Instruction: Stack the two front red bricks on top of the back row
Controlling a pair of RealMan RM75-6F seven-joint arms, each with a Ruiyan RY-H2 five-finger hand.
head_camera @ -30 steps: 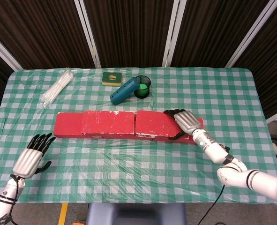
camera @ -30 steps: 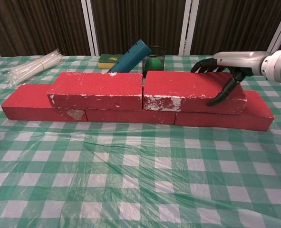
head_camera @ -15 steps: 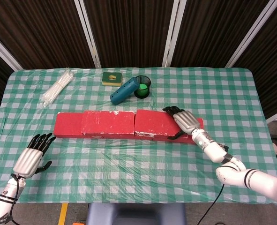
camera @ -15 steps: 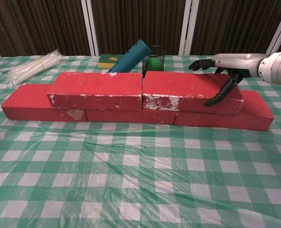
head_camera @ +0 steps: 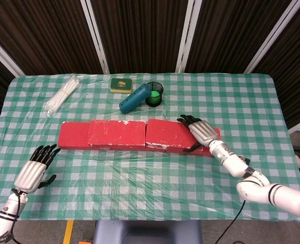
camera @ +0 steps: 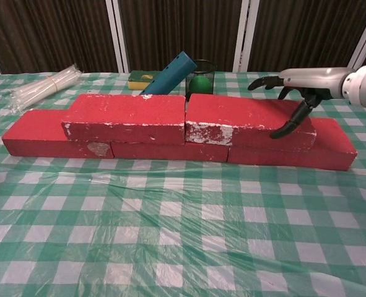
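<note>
Judging step: both front bricks already sit on the back row, so you are at the release and final check.
Upper right brick: the chipped red rectangular brick (camera: 248, 120) lies flat on the lower course, its left end touching its neighbour.
Upper left brick: the second scuffed red brick (camera: 126, 117) lies flat beside it, straddling the lower course.
Back row: the long row of red bricks on the bench (camera: 331, 150) shows past both ends of the upper pair.
Right hand: your right hand (camera: 292, 93) hovers over the right end of the upper right brick, fingers spread. The thumb hooks down to the brick's front face, seemingly touching; it does not look clamped on anything.
Left hand: your left hand (head_camera: 34, 170) hovers over the green-and-white checked bench cover (head_camera: 155, 173), near the front left corner and well apart from the bricks, fingers loosely extended, empty.
Next move: lift the right hand straight up and away from that brick, minding the hooked thumb so it does not drag the brick forward off the lower course.
Behind the bricks: a teal cylinder (head_camera: 134, 97) leans on a dark cup (head_camera: 154, 94); leave them alone.
</note>
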